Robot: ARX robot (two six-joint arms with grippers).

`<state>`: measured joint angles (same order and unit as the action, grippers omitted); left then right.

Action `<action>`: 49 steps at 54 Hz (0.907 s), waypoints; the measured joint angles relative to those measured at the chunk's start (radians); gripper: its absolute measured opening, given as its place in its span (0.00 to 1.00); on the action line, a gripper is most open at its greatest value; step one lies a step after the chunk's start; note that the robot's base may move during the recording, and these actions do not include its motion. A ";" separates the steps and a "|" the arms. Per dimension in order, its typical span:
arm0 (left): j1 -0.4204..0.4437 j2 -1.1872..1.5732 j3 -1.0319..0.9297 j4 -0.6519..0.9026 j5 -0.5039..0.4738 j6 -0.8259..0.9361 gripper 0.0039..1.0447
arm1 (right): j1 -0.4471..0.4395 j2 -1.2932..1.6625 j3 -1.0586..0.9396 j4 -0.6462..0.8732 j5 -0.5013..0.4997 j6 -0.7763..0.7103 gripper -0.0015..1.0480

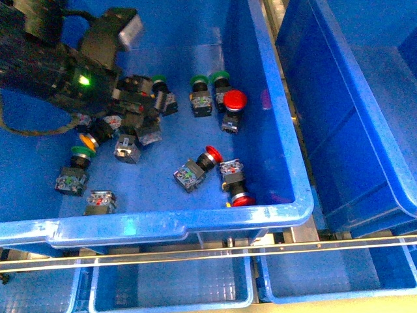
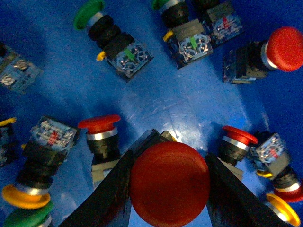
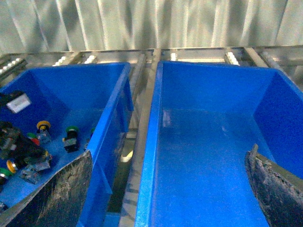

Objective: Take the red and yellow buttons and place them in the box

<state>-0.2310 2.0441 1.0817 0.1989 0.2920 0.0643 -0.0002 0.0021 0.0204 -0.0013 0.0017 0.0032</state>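
My left end effector (image 2: 169, 189) clamps a red mushroom-capped push-button (image 2: 169, 182) inside the left blue plastic crate (image 1: 163, 225); I should clear both rims, then release low in the deep blue box (image 3: 208, 156) at right.

Bright glare on the crate floor (image 2: 189, 109); nearest red cap (image 2: 169, 183) blurred.

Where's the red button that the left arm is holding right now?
In the left wrist view, the red button is clamped in the left tool, over the left crate floor, between two other red-capped buttons.
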 joint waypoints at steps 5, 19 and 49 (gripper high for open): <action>0.034 -0.085 -0.065 -0.005 0.044 -0.076 0.33 | 0.000 0.000 0.000 0.000 0.000 0.000 0.93; 0.060 -0.298 -0.222 -0.054 0.170 -0.298 0.33 | 0.000 0.000 0.000 0.000 0.000 0.000 0.93; -0.074 -0.615 -0.300 -0.075 0.360 -0.772 0.33 | 0.000 0.000 0.000 0.000 0.000 0.000 0.93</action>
<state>-0.3046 1.4288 0.7815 0.1238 0.6525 -0.7082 -0.0002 0.0021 0.0204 -0.0013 0.0017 0.0032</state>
